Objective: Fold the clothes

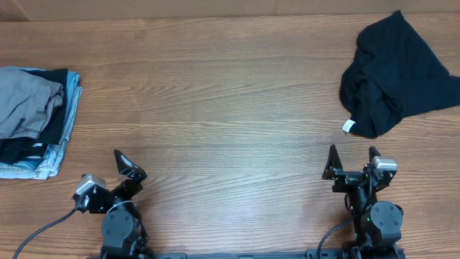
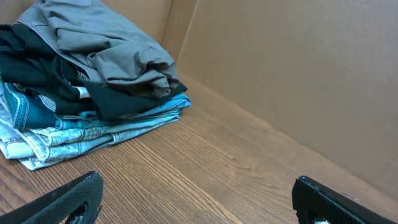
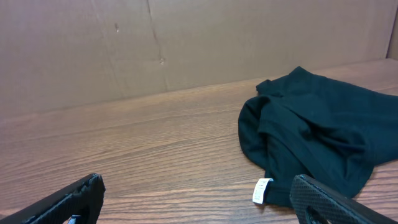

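A crumpled black garment (image 1: 392, 75) with a white tag (image 1: 348, 126) lies at the far right of the wooden table; it also shows in the right wrist view (image 3: 317, 137). A stack of folded clothes (image 1: 32, 119), grey on top, black and denim below, sits at the far left; it also shows in the left wrist view (image 2: 81, 81). My left gripper (image 1: 128, 167) is open and empty near the front edge, right of the stack. My right gripper (image 1: 352, 164) is open and empty, just in front of the black garment.
A brown cardboard wall (image 3: 186, 43) runs along the back of the table. Bare wood table (image 1: 215, 108) spans between the stack and the black garment. Cables trail from both arm bases at the front edge.
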